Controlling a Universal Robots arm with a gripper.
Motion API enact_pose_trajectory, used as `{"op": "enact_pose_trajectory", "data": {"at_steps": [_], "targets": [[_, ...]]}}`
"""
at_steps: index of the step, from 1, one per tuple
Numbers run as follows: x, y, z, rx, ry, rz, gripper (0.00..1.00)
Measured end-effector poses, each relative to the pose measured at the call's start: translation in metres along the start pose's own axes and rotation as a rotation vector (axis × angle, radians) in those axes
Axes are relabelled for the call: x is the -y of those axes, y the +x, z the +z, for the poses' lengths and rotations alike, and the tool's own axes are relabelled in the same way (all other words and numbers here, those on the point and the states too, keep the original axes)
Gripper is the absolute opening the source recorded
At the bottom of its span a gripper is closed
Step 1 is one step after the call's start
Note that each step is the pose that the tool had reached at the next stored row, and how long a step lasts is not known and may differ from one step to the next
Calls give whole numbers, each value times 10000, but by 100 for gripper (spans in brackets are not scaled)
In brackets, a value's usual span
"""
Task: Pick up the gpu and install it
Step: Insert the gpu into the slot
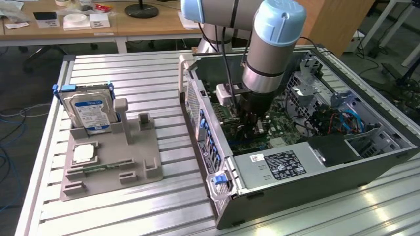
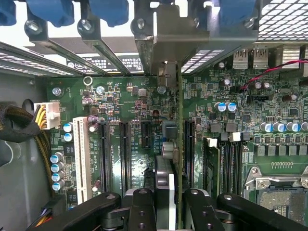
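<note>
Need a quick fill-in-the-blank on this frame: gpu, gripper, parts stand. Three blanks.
1. The gripper is shut on the ____, seen edge-on, standing upright over the motherboard.
2. The arm reaches down into the open ____ case.
3. On the grey stand at the exterior view's left, the hard drive stands upright and its label is ____.

Missing words: gpu; computer; blue

A blue-labelled hard drive [image 1: 90, 112] stands upright in a grey holder tray [image 1: 111, 169] on the slatted bench [image 1: 131, 216]. A silver CPU chip [image 1: 84, 154] lies flat on that tray.
</note>
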State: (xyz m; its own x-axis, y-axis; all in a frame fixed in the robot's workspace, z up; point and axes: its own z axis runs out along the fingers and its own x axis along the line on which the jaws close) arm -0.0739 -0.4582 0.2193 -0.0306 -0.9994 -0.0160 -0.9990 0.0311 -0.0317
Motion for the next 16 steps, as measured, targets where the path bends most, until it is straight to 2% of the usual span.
{"op": "enact_pose_trajectory", "data": {"at_steps": [14, 16], "targets": [[-14, 0, 22, 2, 4, -1, 28], [-30, 2, 35, -13, 27, -7, 28]]}}
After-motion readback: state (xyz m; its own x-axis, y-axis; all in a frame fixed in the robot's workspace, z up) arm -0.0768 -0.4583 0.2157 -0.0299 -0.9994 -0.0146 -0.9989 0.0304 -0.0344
